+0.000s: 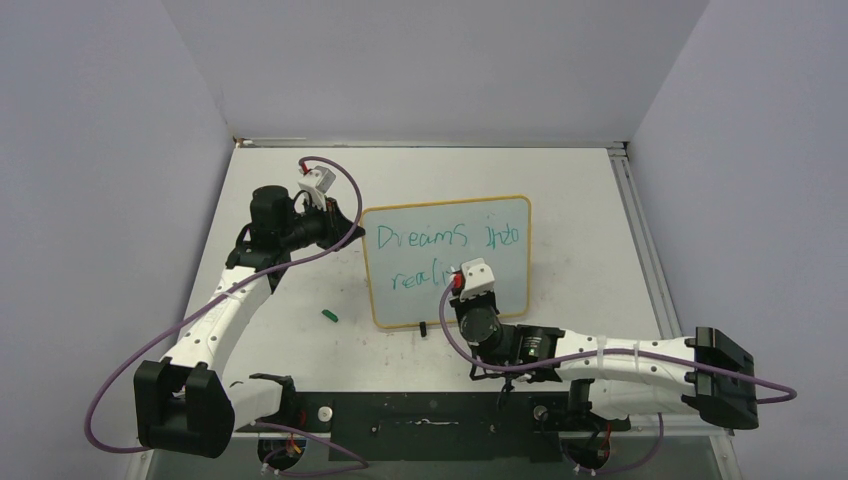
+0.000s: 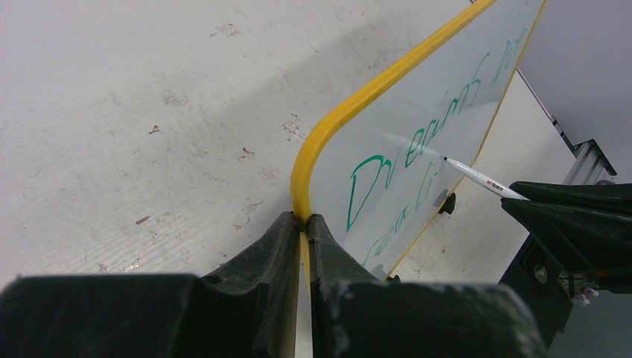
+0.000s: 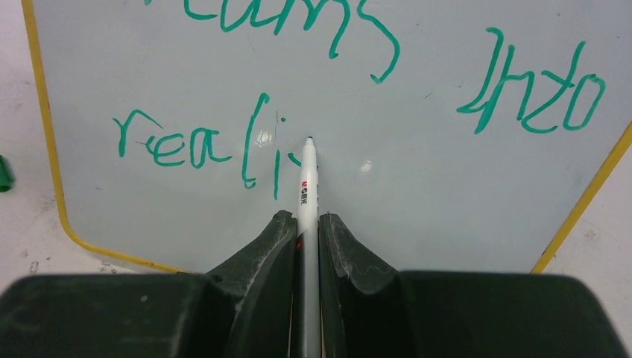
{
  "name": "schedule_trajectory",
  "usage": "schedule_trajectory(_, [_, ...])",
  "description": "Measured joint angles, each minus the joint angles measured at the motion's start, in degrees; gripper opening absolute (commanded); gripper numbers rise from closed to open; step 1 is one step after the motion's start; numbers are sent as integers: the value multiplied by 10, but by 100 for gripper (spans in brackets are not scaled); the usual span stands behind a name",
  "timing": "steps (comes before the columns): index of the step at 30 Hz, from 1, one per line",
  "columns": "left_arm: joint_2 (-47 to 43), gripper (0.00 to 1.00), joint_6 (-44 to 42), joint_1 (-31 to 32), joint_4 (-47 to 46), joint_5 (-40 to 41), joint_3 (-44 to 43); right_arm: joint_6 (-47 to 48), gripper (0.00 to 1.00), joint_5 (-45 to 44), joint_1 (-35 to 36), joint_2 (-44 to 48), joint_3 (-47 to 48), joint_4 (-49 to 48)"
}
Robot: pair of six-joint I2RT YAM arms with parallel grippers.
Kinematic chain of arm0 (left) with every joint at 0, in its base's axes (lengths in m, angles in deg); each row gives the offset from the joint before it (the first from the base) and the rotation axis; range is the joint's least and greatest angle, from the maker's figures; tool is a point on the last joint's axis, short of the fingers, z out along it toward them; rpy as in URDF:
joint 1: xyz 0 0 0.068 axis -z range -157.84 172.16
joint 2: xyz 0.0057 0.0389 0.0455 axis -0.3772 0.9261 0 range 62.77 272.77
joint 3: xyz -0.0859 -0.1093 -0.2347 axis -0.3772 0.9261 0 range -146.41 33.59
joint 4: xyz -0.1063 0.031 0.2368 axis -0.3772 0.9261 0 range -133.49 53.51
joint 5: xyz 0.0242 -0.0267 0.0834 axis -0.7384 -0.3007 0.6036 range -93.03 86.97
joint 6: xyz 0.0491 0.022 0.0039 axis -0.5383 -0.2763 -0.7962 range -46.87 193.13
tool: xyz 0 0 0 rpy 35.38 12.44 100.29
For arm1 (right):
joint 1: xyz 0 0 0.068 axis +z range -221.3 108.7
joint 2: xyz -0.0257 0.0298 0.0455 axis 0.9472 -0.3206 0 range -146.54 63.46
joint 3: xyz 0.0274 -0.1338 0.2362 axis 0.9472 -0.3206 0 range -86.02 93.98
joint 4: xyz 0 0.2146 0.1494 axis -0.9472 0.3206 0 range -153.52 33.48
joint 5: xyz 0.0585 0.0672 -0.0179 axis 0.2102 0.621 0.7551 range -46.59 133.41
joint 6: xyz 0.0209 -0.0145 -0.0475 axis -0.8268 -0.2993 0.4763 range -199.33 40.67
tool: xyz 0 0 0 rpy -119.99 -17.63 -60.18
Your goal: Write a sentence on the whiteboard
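The whiteboard [image 1: 500, 262] with a yellow frame stands tilted mid-table. Green writing on it reads "Dreams into" [image 1: 440, 238] above "reali" [image 3: 201, 145]. My left gripper [image 2: 304, 220] is shut on the board's left edge [image 2: 301, 186], near its top corner. My right gripper [image 3: 304, 218] is shut on a white marker [image 3: 306, 183]. The marker's tip [image 3: 310, 139] is at the board just right of the last stroke of "reali". In the top view the right gripper [image 1: 462, 290] is in front of the board's lower middle and hides part of the second line.
A small green marker cap [image 1: 329, 315] lies on the table left of the board's lower corner; it also shows in the right wrist view [image 3: 4, 173]. Two black clip feet [image 1: 424, 327] hold the board's bottom edge. Walls enclose the table at back and sides.
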Motion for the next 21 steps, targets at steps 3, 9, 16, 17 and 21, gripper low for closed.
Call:
schedule_trajectory(3, [0, 0, 0, 0, 0, 1, 0, 9, 5, 0, -4, -13, 1, -9])
schedule_trajectory(9, [0, 0, 0, 0, 0, 2, 0, -5, 5, -2, -3, -16, 3, -7])
schedule_trajectory(16, [0, 0, 0, 0, 0, 2, 0, -54, 5, -8, 19, -16, 3, 47])
schedule_trajectory(17, [0, 0, 0, 1, 0, 2, 0, -61, 5, -9, 22, -16, 3, 56])
schedule_trajectory(21, [0, 0, 0, 1, 0, 2, 0, -91, 5, -12, 30, -16, 3, 89])
